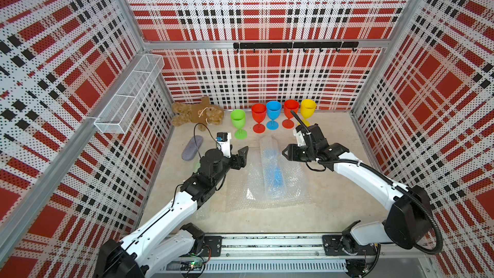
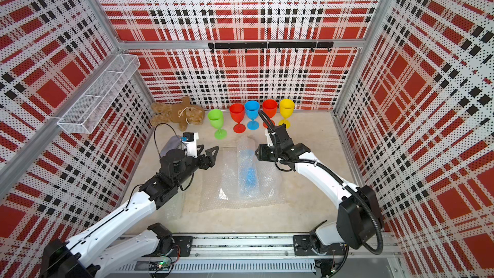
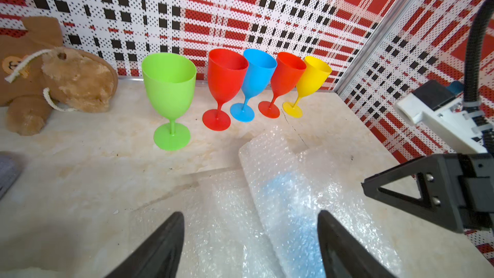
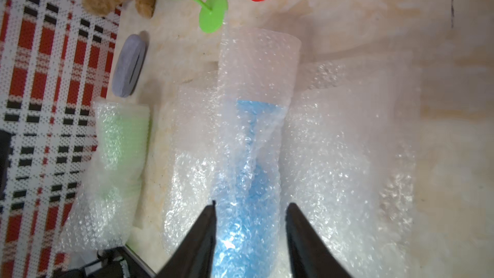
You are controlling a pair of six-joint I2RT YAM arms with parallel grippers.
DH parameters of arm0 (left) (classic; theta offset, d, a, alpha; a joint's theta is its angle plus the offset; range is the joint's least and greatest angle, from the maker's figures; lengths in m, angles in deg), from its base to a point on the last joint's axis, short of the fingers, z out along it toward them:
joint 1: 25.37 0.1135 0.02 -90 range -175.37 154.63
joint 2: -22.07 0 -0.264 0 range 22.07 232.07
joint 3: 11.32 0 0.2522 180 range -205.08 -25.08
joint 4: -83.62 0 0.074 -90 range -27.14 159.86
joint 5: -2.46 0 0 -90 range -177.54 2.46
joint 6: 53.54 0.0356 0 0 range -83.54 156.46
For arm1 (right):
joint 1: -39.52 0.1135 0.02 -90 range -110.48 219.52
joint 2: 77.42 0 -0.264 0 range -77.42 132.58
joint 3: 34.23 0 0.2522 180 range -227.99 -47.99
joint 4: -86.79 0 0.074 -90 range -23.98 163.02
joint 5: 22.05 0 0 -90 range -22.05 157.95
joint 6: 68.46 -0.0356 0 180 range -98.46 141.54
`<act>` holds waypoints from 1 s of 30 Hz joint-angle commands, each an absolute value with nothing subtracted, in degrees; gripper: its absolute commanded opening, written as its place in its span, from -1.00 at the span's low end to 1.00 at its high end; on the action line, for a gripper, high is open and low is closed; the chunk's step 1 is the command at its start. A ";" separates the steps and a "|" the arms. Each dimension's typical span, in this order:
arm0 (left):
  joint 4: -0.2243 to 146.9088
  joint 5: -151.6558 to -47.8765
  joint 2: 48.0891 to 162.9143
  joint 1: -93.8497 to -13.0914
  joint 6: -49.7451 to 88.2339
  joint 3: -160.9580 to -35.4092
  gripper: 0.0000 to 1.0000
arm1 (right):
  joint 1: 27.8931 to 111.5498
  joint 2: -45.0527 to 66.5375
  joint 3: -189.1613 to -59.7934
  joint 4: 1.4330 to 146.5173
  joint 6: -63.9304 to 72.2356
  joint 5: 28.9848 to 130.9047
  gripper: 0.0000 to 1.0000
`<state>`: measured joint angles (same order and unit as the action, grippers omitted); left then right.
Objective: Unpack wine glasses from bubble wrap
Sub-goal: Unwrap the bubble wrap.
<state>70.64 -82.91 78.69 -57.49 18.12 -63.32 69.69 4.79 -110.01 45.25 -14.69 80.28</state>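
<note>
Table read as a clock face, 12 at the back wall. At 12, upright in a row: green goblet point(image 1: 238, 120), red goblet point(image 1: 258, 113), blue goblet point(image 1: 273, 110), second red goblet point(image 1: 290, 108), yellow goblet point(image 1: 308, 108). Centre: wrapped blue goblet point(image 1: 274, 168) lying in a bubble wrap roll point(image 1: 268, 145) on flat sheets point(image 1: 240, 196). Left gripper point(image 1: 243, 156), at its 9, spread and empty. Right gripper point(image 4: 251, 204), at its 2, fingers above the roll, closing; not pinching it yet. At 8, wrapped green goblet point(image 4: 120, 135).

A brown teddy bear point(image 1: 197, 113) lies by the back wall, grey pouch point(image 1: 192, 147) nearby.
</note>
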 commanded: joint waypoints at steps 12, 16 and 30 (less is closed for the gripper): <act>61.93 -92.62 92.74 -65.14 13.84 -72.91 0.57 | 70.24 7.95 -99.52 59.48 -16.63 93.96 -0.47; 59.26 -93.51 96.12 -67.24 15.10 -74.79 0.57 | 70.32 7.32 -96.90 65.21 -19.44 99.05 -0.51; 55.74 -97.48 102.46 -69.49 17.66 -76.46 0.18 | 70.47 6.07 -95.59 65.96 -17.66 98.83 -0.54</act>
